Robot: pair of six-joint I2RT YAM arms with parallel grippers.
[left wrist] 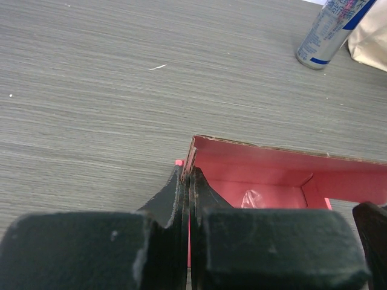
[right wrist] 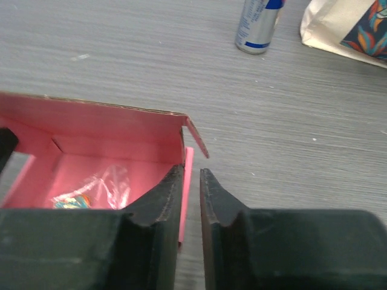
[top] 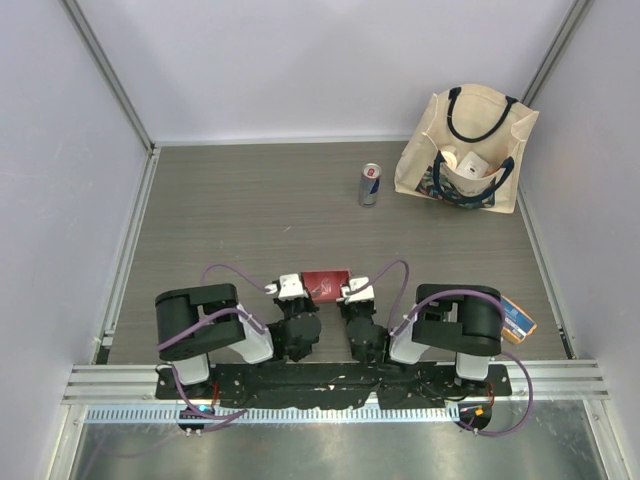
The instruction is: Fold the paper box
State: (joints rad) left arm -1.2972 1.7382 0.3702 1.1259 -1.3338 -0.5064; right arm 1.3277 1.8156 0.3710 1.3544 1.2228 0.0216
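The pink-red paper box (top: 325,281) sits on the table between my two grippers, standing open with its walls up. My left gripper (top: 296,290) is shut on the box's left wall; in the left wrist view the fingers (left wrist: 189,175) pinch the thin card of the box (left wrist: 272,175). My right gripper (top: 352,292) straddles the right wall; in the right wrist view (right wrist: 192,175) one finger is inside the box (right wrist: 109,139), the other outside with a gap showing. A clear plastic wrapper (right wrist: 97,184) lies inside the box.
A silver-blue drink can (top: 369,184) stands beyond the box. A cream tote bag (top: 465,150) holding a small white box (top: 470,165) leans at the back right. An orange-blue packet (top: 517,318) lies by the right arm. Walls enclose the table.
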